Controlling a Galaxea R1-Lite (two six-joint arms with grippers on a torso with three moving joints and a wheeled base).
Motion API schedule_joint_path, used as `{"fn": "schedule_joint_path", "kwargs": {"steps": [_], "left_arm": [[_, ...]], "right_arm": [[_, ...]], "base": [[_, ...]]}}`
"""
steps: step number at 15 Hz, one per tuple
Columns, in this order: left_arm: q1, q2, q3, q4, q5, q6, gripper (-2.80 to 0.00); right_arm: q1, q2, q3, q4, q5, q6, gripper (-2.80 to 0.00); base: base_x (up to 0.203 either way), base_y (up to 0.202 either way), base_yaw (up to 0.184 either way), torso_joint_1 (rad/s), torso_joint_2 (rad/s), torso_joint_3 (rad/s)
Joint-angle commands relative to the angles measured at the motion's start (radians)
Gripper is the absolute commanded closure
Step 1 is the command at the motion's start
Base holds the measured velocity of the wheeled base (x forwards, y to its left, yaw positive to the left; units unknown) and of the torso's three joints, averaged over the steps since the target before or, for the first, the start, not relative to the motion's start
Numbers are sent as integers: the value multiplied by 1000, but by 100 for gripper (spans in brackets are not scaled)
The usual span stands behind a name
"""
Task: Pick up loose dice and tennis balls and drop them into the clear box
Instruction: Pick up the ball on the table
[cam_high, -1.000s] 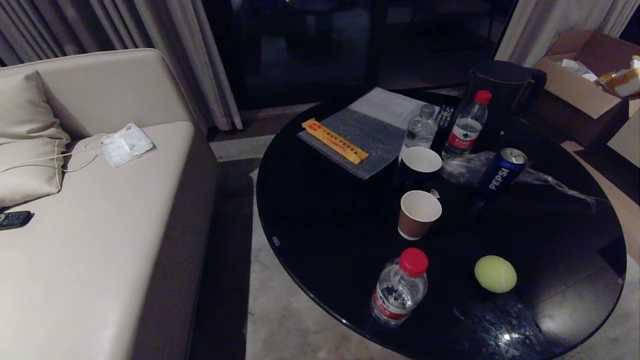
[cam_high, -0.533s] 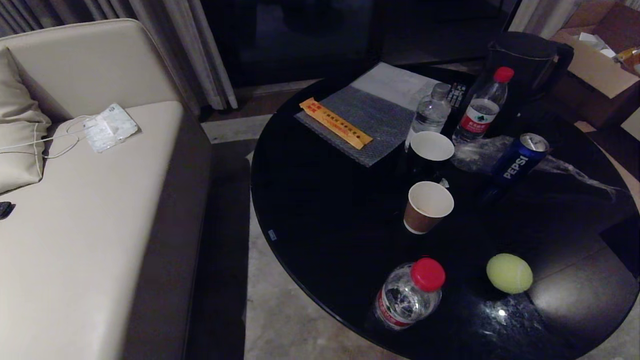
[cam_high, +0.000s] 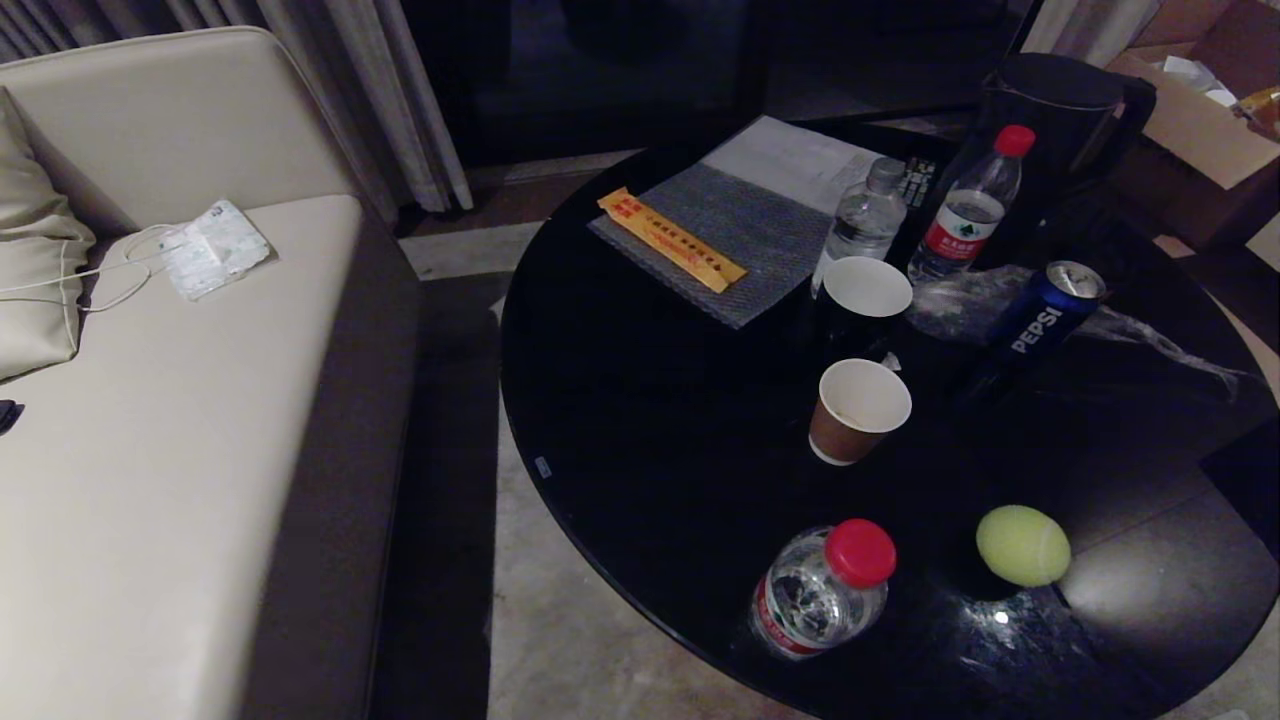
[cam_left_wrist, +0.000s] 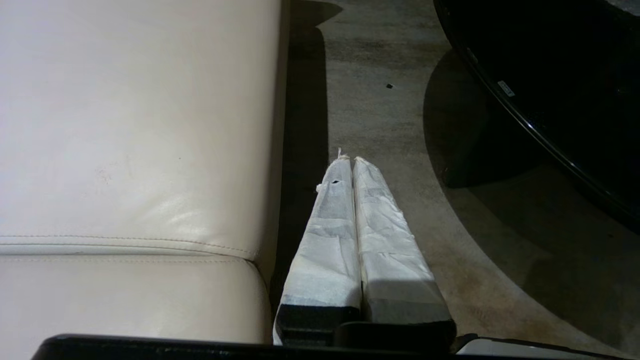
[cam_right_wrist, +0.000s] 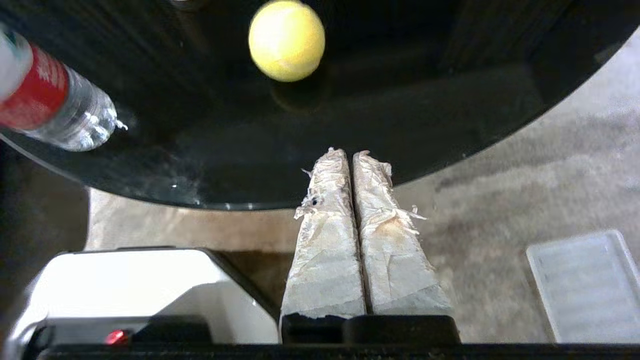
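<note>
Change in view: the head camera has tipped lower than a second ago, so the whole scene sits differently; nothing on the round black desk (cam_high: 620, 420) itself has shifted.
Meaning for the task: a reading only, the robot seems to be lining up on the tennis ball (cam_high: 1022, 545), not yet grasped.
Tennis ball: near the desk's close edge, beside a water bottle (cam_high: 822, 590).
Right tool (cam_right_wrist: 350, 155): fingers pressed together, empty, short of the ball.
Left tool (cam_left_wrist: 348, 162): together, over floor beside the sofa (cam_left_wrist: 135, 125).
Only the right wrist view shows: a translucent ribbed tray (cam_right_wrist: 585, 285) on the floor.
</note>
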Motion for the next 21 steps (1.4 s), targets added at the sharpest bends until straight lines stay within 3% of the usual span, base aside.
{"fn": "schedule_joint_path", "kwargs": {"steps": [1, 6, 9, 10, 14, 16, 21], "left_arm": [[-1, 2, 2, 0, 1, -1, 0], [-1, 2, 2, 0, 1, -1, 0], [1, 2, 2, 0, 1, -1, 0], [0, 2, 2, 0, 1, -1, 0], [-1, 2, 2, 0, 1, -1, 0], [-1, 2, 2, 0, 1, -1, 0], [0, 2, 2, 0, 1, -1, 0]], "right_arm": [[2, 280, -100, 0, 34, 1, 0], [17, 752, -213, -163, 95, 57, 0], [64, 906, -258, -293, 121, 125, 0], [90, 930, -265, -303, 139, 130, -280], [110, 1093, -356, -283, 121, 117, -280], [111, 1150, -394, -280, 83, 40, -280], [111, 1263, -408, -271, 32, 25, -280]], "base": [[0, 0, 0, 0, 0, 0], [0, 0, 0, 0, 0, 0], [0, 0, 0, 0, 0, 0], [0, 0, 0, 0, 0, 0], [0, 0, 0, 0, 0, 0], [0, 0, 0, 0, 0, 0], [0, 0, 0, 0, 0, 0]]}}
